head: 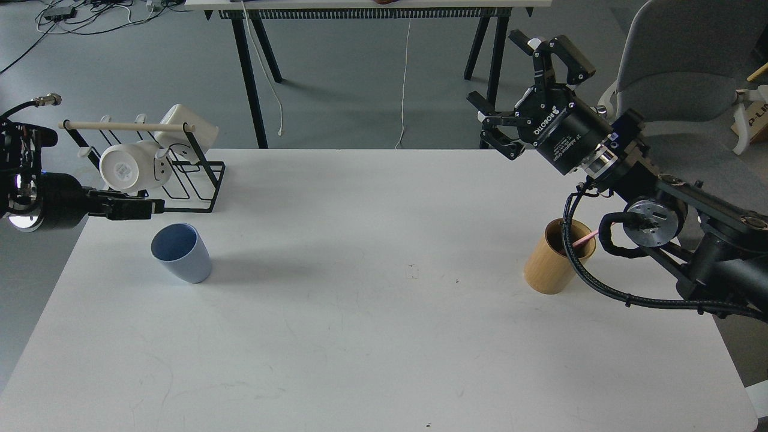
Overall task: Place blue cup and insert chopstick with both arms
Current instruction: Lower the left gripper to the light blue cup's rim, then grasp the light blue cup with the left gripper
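The blue cup [180, 253] stands upright on the left part of the white table [384, 336], in front of the wire rack. My left gripper [147, 208] comes in from the left edge as a thin dark bar pointing right. It hangs just above and left of the cup and is apart from it; its fingers cannot be told apart. The pink chopstick [583, 240] leans in a tan wooden holder [547, 267] at the right, partly hidden by my right arm's cable. My right gripper [498, 81] is open and empty, raised above the table's far right edge.
A black wire rack [171, 180] with a pale wooden dowel holds white mugs [123, 168] at the back left. A grey chair [684, 54] stands behind the right arm. Black table legs [249, 72] stand beyond the far edge.
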You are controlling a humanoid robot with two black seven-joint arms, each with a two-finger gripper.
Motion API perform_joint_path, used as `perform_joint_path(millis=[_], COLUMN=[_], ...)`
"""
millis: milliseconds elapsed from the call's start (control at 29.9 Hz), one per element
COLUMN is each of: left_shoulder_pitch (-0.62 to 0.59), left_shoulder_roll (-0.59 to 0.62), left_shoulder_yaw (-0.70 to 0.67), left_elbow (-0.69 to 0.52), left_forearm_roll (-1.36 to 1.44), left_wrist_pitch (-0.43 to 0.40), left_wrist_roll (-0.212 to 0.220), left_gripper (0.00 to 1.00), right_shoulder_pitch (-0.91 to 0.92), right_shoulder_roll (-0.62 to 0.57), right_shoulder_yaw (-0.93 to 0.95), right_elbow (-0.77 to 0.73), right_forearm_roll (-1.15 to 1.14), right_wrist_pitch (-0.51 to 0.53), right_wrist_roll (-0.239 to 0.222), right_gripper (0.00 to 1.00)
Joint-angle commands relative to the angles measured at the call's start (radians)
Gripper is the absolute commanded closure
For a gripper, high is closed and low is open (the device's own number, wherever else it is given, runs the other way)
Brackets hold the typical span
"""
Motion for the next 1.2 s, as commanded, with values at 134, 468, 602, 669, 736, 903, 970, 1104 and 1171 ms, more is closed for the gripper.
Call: perform_joint_path(millis=[134, 468, 602, 669, 736, 903, 970, 1104, 1171], left_shoulder_pitch=[0.044, 0.078, 0.097, 0.102, 0.102, 0.104, 0.105, 0.111, 0.113], left_shoulder_roll=[-0.041, -0.136, -0.146, -0.157, -0.166, -0.182, -0.183, -0.183, -0.183], left_shoulder_yaw=[0.000, 0.000, 0.000, 0.000, 0.000, 0.000, 0.001, 0.000, 0.000], left_elbow=[0.039, 0.142, 0.166, 0.175, 0.183, 0.195, 0.197, 0.197, 0.197], left_forearm_roll=[0.010, 0.007, 0.005, 0.004, 0.004, 0.005, 0.007, 0.005, 0.007], left_wrist_pitch=[0.007, 0.052, 0.055, 0.061, 0.066, 0.092, 0.105, 0.124, 0.138], left_wrist_roll=[0.000, 0.000, 0.000, 0.000, 0.000, 0.000, 0.000, 0.000, 0.000], left_gripper=[0.02, 0.03, 0.03, 0.05, 0.08, 0.19, 0.24, 0.30, 0.36], right_shoulder_pitch=[-0.010, -0.011, -0.018, -0.018, -0.018, -0.022, -0.027, -0.033, -0.036], right_shoulder_roll=[0.000, 0.000, 0.000, 0.000, 0.000, 0.000, 0.000, -0.001, -0.001], right_shoulder_yaw=[0.001, 0.001, 0.002, 0.002, 0.002, 0.004, 0.005, 0.007, 0.007], right_elbow=[0.001, 0.001, 0.001, 0.001, 0.001, 0.002, 0.002, 0.002, 0.004], right_forearm_roll=[0.000, 0.000, 0.000, 0.000, 0.000, 0.000, 0.000, 0.002, 0.002], right_wrist_pitch=[0.000, 0.000, 0.000, 0.000, 0.000, 0.000, 0.000, 0.000, 0.000], right_wrist_roll=[0.000, 0.000, 0.000, 0.000, 0.000, 0.000, 0.000, 0.000, 0.000], right_gripper=[0.00, 0.00, 0.00, 0.00, 0.00, 0.00, 0.00, 0.00, 0.00])
